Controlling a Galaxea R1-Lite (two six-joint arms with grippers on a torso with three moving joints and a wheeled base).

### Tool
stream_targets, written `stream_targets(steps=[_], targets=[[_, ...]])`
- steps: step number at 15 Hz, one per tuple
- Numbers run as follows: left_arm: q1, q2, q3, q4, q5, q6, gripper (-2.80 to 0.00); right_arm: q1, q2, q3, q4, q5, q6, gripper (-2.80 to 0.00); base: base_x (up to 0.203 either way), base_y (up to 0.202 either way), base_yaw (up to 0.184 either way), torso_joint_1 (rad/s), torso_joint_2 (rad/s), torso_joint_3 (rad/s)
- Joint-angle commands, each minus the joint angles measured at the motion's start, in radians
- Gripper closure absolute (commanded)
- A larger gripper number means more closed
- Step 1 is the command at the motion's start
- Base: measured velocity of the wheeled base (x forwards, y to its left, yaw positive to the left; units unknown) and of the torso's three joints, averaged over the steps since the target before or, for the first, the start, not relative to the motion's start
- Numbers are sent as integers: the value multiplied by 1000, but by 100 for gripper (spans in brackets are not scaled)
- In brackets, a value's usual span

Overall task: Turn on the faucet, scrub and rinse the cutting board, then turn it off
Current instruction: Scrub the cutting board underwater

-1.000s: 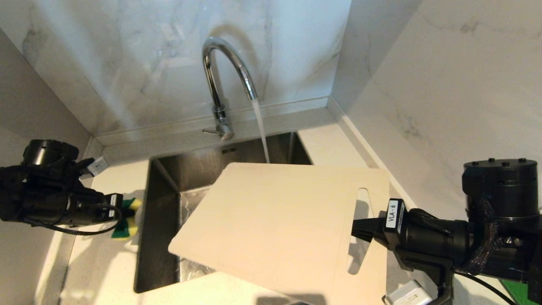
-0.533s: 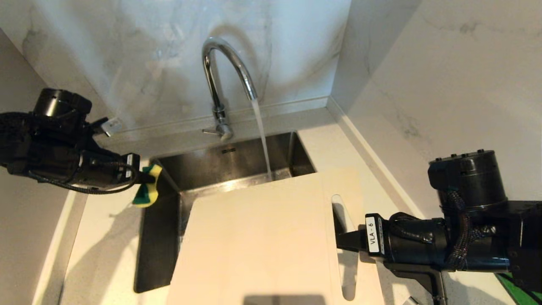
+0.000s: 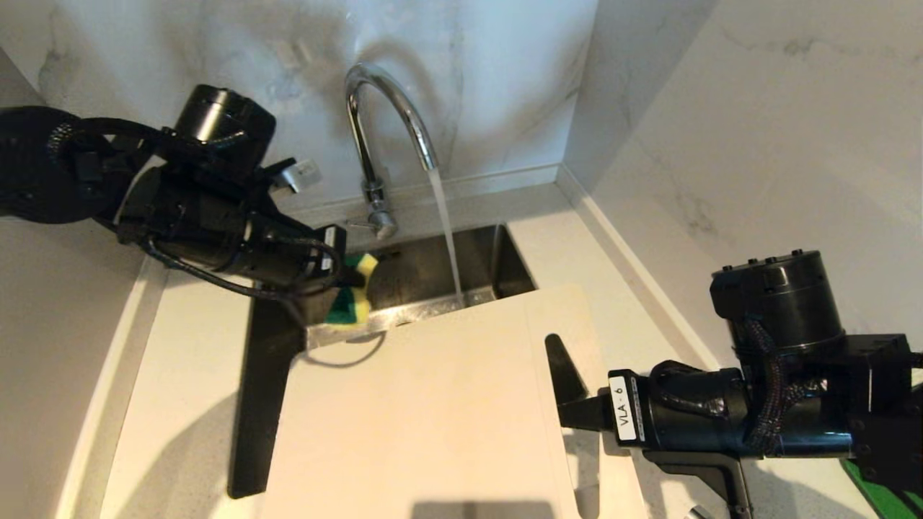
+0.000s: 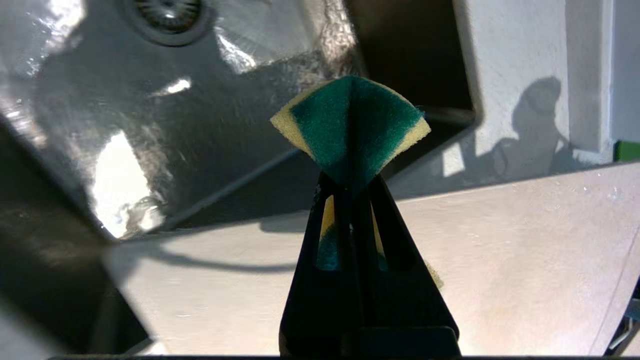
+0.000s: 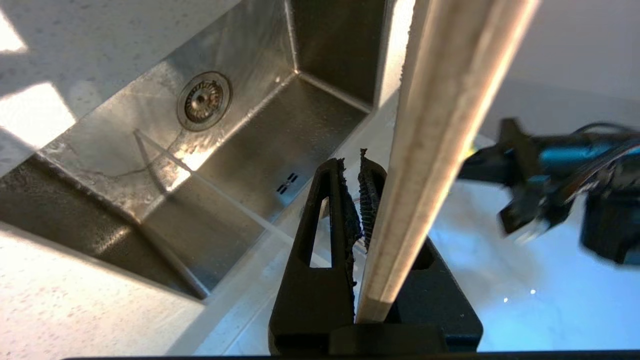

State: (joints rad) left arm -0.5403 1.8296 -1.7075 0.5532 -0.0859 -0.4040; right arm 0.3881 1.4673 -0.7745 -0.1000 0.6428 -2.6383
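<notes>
While my right pincer [image 3: 570,414] clamps the stiff, wet, slippery cutting board [image 3: 418,411] by its handle edge, my left pincer [image 3: 339,277] squeezes the soft sponge [image 3: 353,292].

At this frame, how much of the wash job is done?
Done: faucet is running. In hand: right tool grips the cutting board over the sink; left tool holds the sponge near its far edge. Left: scrubbing, rinsing, shutting off the water.

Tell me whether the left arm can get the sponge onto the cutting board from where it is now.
Probably yes. The left gripper, shut on the sponge, hangs over the sink just beyond the cutting board's far edge. Nothing lies between them, and the board's broad face, held by the right gripper, is bare.
</notes>
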Motion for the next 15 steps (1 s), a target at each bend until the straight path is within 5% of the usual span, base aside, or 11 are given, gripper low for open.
stream_targets(steps=[1, 7, 15], targets=[[-70, 80, -39, 4, 20, -16, 0, -2, -16, -6, 2, 8, -15, 0, 0, 0, 0, 0, 0, 0], [0, 179, -32, -1, 9, -22, 0, 0, -44, -16, 5, 12, -11, 0, 0, 0, 0, 0, 0, 0], [176, 81, 152, -76, -47, -17, 0, -2, -47, -19, 3, 14, -11, 0, 0, 0, 0, 0, 0, 0]])
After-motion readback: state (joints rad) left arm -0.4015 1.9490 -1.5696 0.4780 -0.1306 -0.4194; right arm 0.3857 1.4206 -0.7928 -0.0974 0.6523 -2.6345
